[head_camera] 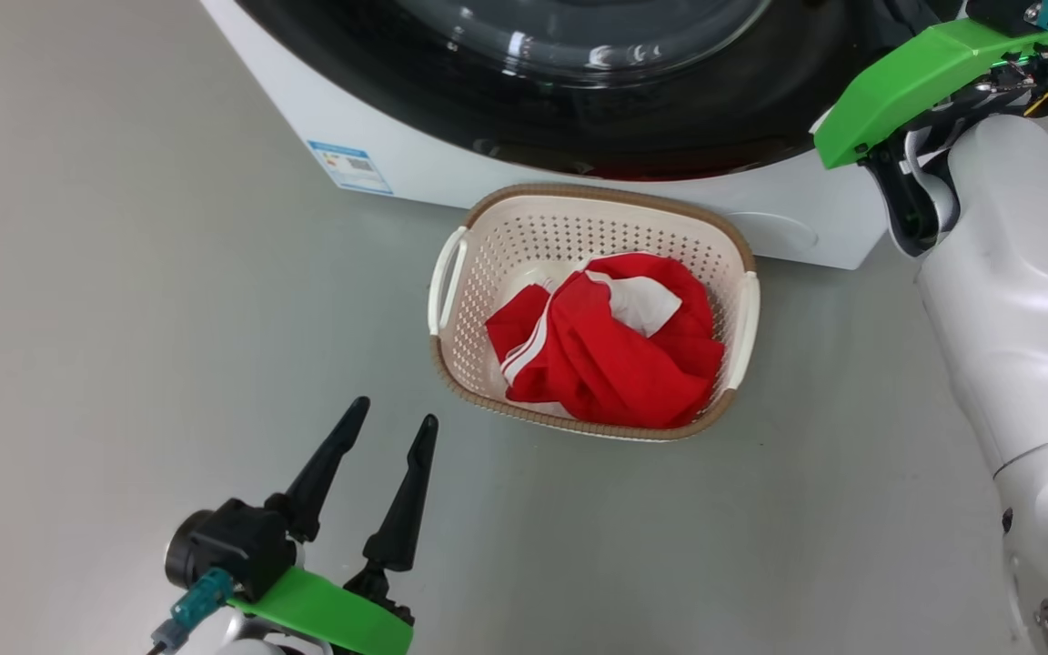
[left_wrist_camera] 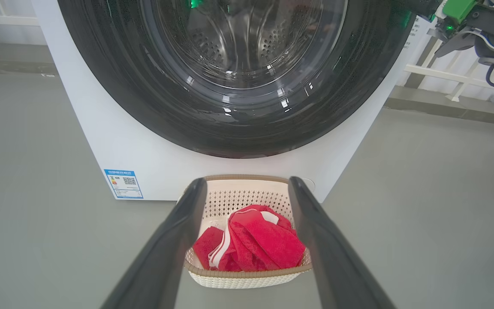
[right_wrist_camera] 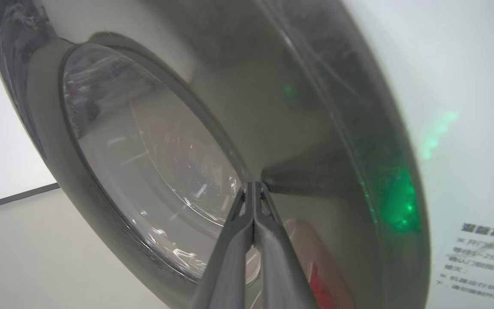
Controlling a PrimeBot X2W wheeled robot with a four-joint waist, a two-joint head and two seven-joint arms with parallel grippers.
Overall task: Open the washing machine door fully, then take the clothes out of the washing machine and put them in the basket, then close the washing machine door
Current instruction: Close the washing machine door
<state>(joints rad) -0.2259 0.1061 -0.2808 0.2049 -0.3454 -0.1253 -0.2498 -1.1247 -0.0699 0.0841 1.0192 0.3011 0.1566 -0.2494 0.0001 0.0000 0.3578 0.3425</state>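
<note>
though the door point(head_camera: 560, 100) is cut off at top, the left hand point(head_camera: 395, 415) is spread, the right hand point(right_wrist_camera: 253, 185) pressed together.

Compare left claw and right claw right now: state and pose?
Left claw is open, fingers spread; right claw is shut, fingers pressed together. Left claw is held well above the floor, aimed at the basket with the clothes; right claw is up at the washing machine door. Shared: neither holds anything.
</note>
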